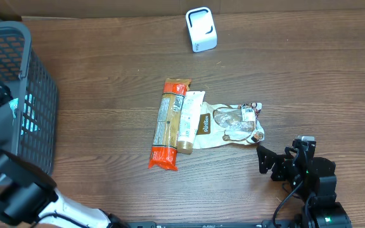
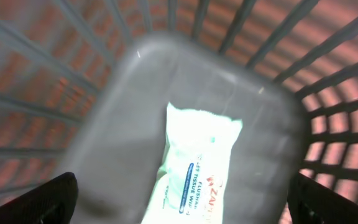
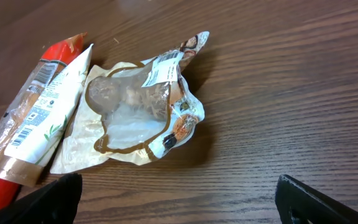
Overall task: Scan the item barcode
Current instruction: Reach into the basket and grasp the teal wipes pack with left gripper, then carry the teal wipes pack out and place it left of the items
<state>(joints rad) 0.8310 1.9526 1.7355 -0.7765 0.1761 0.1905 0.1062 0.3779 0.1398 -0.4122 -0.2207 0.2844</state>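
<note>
A pale green pack of flushable tissue wipes (image 2: 197, 165) lies loose on the floor of the grey basket (image 2: 48, 93). My left gripper (image 2: 180, 200) hangs above it, open, with its dark fingertips (image 2: 48, 199) far apart on either side. A white barcode scanner (image 1: 201, 29) stands at the table's far edge. Mid-table lie an orange-ended packet (image 1: 168, 123), a white tube (image 1: 189, 120) and a crumpled clear bag with brown trim (image 1: 236, 123). My right gripper (image 1: 277, 161) sits open just in front of and to the right of that bag (image 3: 135, 106), with nothing between its fingers.
The grey mesh basket (image 1: 18, 38) fills the table's left side, with my left arm reaching into it. A cardboard wall runs along the back. Bare wood lies between the scanner and the three items, and to the right of the bag.
</note>
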